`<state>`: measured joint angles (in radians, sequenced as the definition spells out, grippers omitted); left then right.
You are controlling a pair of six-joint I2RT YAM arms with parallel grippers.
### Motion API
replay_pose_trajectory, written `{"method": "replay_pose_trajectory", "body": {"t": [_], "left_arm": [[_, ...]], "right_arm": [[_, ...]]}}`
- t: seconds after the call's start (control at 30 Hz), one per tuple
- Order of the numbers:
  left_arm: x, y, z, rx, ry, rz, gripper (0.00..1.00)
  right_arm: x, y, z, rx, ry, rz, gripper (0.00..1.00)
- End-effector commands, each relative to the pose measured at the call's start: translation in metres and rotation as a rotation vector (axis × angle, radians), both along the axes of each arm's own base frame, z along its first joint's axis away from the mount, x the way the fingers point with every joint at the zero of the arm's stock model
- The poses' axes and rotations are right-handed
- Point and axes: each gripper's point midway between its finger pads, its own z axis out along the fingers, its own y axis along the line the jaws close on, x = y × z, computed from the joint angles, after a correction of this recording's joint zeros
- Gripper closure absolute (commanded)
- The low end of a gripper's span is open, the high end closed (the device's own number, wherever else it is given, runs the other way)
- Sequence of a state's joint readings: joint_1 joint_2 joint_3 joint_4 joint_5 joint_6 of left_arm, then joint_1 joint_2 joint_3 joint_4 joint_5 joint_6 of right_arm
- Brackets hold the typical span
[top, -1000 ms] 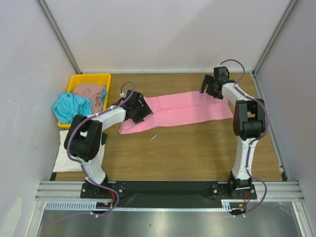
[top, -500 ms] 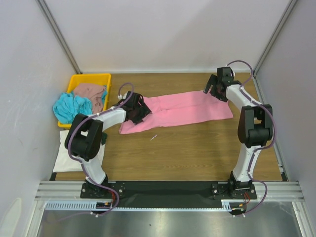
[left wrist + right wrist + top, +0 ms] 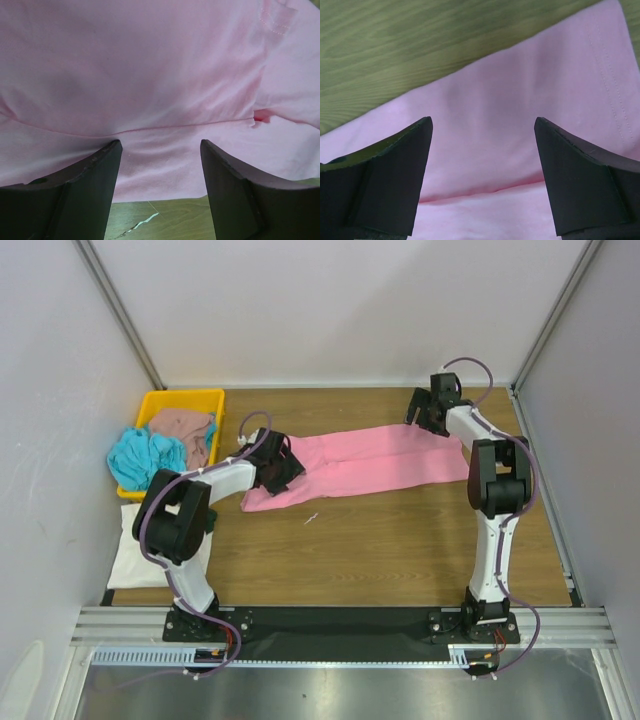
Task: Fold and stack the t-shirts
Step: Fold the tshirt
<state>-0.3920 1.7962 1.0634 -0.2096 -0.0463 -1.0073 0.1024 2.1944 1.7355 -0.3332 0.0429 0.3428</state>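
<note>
While the pink shirt [image 3: 370, 465] lies in a long strip across the far half of the table [image 3: 400, 540], the left gripper [image 3: 283, 462] sits low over its left end on a bent arm. The right gripper [image 3: 425, 412] reaches over its far right corner, and both have their jaws spread wide.

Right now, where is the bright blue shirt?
In the top view, the turquoise t-shirt is bunched on the left side, spilling over the left edge of the yellow tray, beside the brown-pink t-shirt.
</note>
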Motion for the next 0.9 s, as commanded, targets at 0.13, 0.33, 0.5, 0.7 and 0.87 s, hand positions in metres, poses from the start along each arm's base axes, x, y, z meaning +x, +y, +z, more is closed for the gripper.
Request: {"method": "replay_pose_trajectory", "body": {"t": [0.13, 0.33, 0.5, 0.7, 0.87], "left_arm": [[-0.006, 0.023, -0.014, 0.024, 0.051, 0.076, 0.29], [0.001, 0.033, -0.019, 0.034, 0.058, 0.083, 0.29], [0.012, 0.039, -0.019, 0.027, 0.070, 0.083, 0.29], [0.037, 0.043, -0.016, 0.028, 0.065, 0.056, 0.29], [0.065, 0.029, -0.018, 0.040, 0.098, -0.065, 0.29]], "right_arm": [[-0.010, -0.018, -0.011, -0.045, 0.003, -0.065, 0.12], [-0.035, -0.039, -0.031, -0.068, 0.069, -0.144, 0.14], [-0.062, -0.053, -0.029, -0.060, 0.088, -0.233, 0.14], [-0.126, -0.055, -0.034, -0.016, 0.157, -0.329, 0.14], [-0.179, -0.036, -0.039, -0.005, 0.198, -0.335, 0.14]]}}
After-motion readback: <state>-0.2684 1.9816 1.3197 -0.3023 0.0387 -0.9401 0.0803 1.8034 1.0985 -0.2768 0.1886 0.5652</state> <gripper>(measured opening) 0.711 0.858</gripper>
